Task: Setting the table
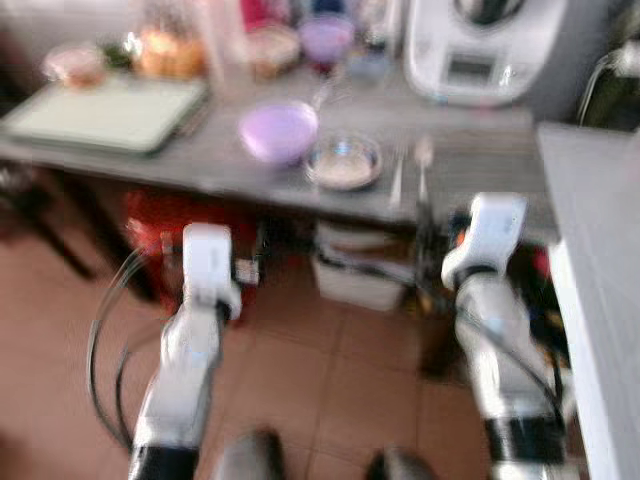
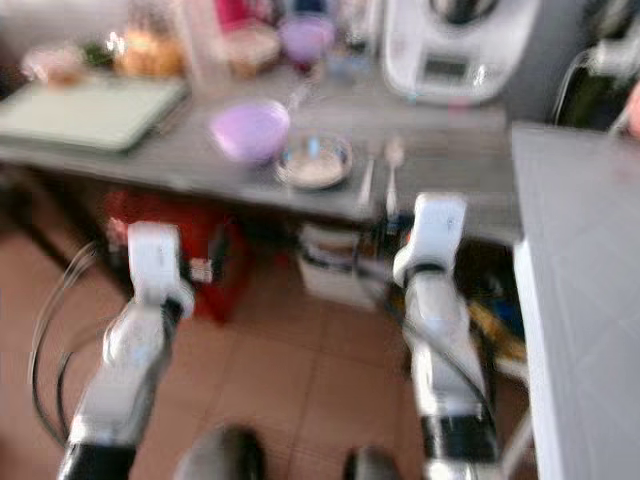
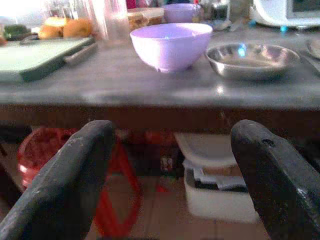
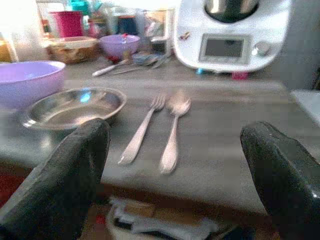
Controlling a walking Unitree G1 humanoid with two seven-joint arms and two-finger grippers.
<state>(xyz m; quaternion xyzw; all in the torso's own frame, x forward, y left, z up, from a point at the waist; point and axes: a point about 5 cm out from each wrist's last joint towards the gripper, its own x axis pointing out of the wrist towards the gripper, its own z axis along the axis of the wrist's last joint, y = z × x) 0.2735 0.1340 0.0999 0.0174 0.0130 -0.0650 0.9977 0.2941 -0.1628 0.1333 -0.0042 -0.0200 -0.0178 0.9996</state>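
A long grey desk [image 1: 200,160] spans the scene, with a white kitchen machine [image 4: 232,32] at its back and a pale green board [image 1: 110,112] toward its left end. Near the front edge sit a lilac bowl [image 3: 171,45] and, just beside it, a shallow steel dish [image 4: 75,107]. A fork [image 4: 142,130] and spoon [image 4: 174,132] lie side by side next to the dish. Both arms reach toward the desk: the left pincer [image 3: 170,170] and right pincer [image 4: 175,172] are each spread wide, empty, in front of the desk's edge.
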